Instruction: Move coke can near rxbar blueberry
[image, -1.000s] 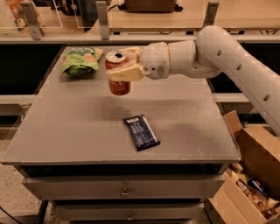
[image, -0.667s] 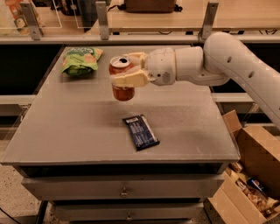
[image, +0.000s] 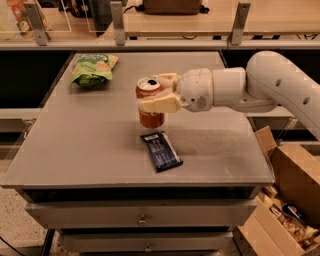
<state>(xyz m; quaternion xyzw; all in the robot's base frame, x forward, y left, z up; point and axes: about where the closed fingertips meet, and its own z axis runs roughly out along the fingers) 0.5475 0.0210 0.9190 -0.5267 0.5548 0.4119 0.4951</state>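
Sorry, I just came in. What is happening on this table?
A robot arm's gripper is letting go of the coke can, fingers opening around it. The can is upright, close behind the rxbar blueberry near the front of the table. Whether it rests on the table is unclear. A green snack bag lies at the back left.

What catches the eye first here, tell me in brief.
The white arm reaching in from the right, its gripper opening around the coke can at the middle of the table. Just in front of the can lies the dark rxbar blueberry; a green snack bag sits at the far left corner.
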